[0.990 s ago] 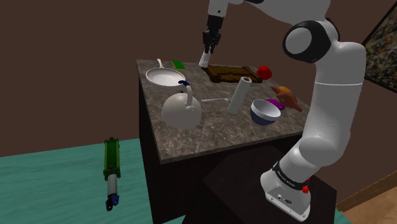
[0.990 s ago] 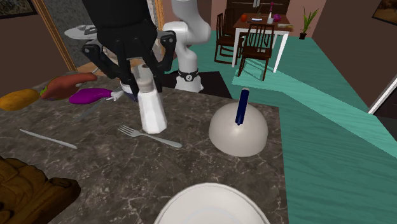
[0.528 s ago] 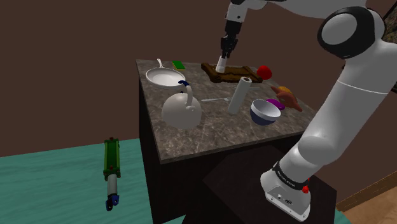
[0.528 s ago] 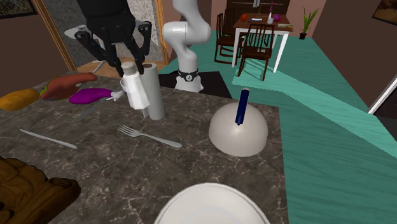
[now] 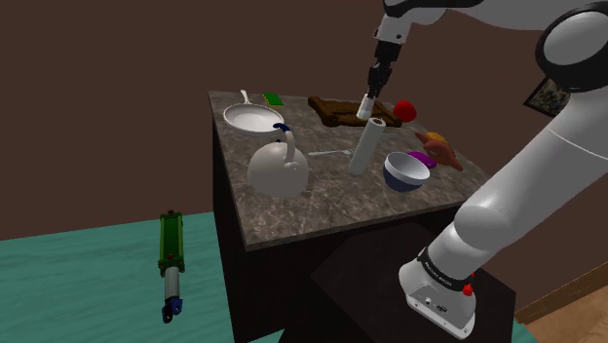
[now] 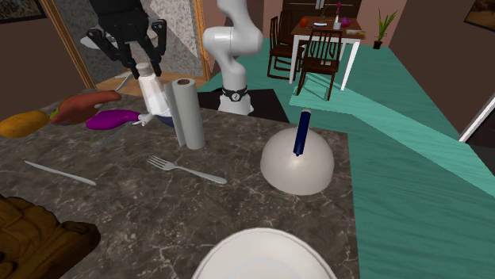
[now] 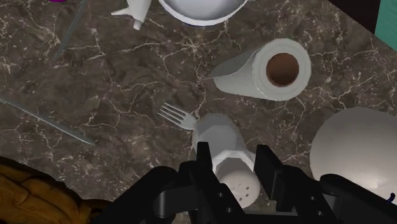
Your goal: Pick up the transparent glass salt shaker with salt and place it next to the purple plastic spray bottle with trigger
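locate the gripper [image 6: 143, 67] high over the dark marbled counter [image 6: 381, 182], both black fingers clamped on the cap end of the salt shaker [image 6: 152, 95]. read the shaker as white and faceted, carried clear of the counter and tipped a little.

in the wrist view, confirm the grip: gripper [image 7: 233, 153] with one finger on either side of the salt shaker [image 7: 219, 137], perforated cap nearest the camera. beyond the shaker's base, find the tines of a fork [image 7: 178, 116] and, near them, an upright paper towel roll [image 7: 270, 69].

in the second exterior view, place the shaker beside the top of the paper towel roll [image 6: 186, 115], on that view's left; possibly touching it, though not decidable from this angle. find the purple spray bottle [image 6: 111, 120] lying on the counter further to that view's left, white trigger end toward the roll, near the shaker but lower.

in the shoulder view, find the gripper [image 5: 368, 95] and salt shaker [image 5: 365, 104] just above the paper towel roll [image 5: 366, 146], with the spray bottle [image 5: 421, 157] partly hidden behind a blue-and-white bowl [image 5: 405, 171].

elsewhere on the counter, note a white kettle [image 5: 280, 168], a white pan [image 5: 252, 118], a brown board [image 5: 339, 109] and a knife [image 6: 59, 173].
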